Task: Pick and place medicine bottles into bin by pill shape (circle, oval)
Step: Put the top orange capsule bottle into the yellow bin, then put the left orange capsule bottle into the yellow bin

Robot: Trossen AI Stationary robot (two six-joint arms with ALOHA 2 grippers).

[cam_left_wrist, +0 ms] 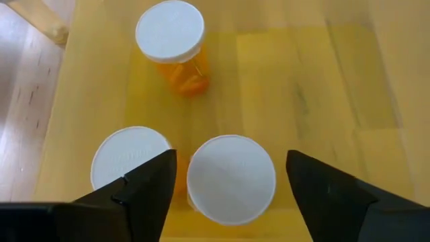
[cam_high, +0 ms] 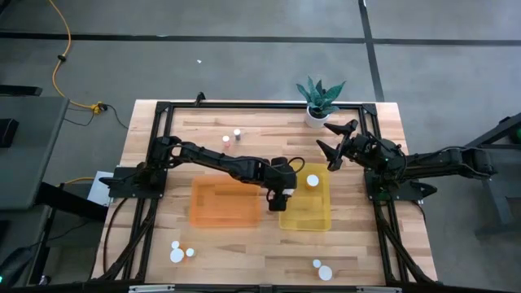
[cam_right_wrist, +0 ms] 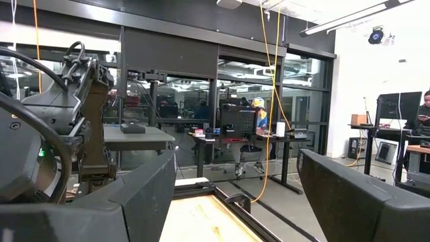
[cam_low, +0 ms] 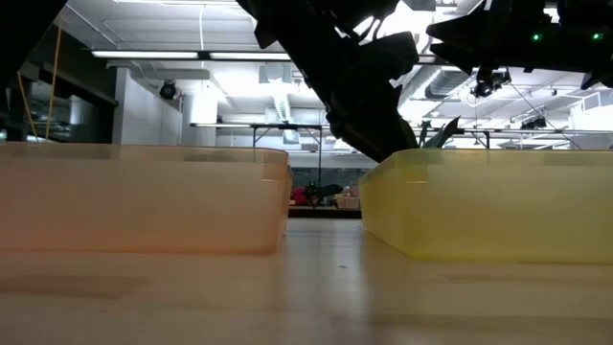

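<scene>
— How many bottles in the yellow bin [cam_high: 319, 218]?
— Three medicine bottles [cam_left_wrist: 231, 179] (white caps up), centre frame. Left gripper [cam_left_wrist: 231, 183] spread wide around one — not gripping. Right gripper [cam_high: 335, 140] open, empty, upper right.

Probably a lab: glass partitions [cam_right_wrist: 168, 101], desks [cam_right_wrist: 289, 144], monitors [cam_right_wrist: 393, 111].
</scene>
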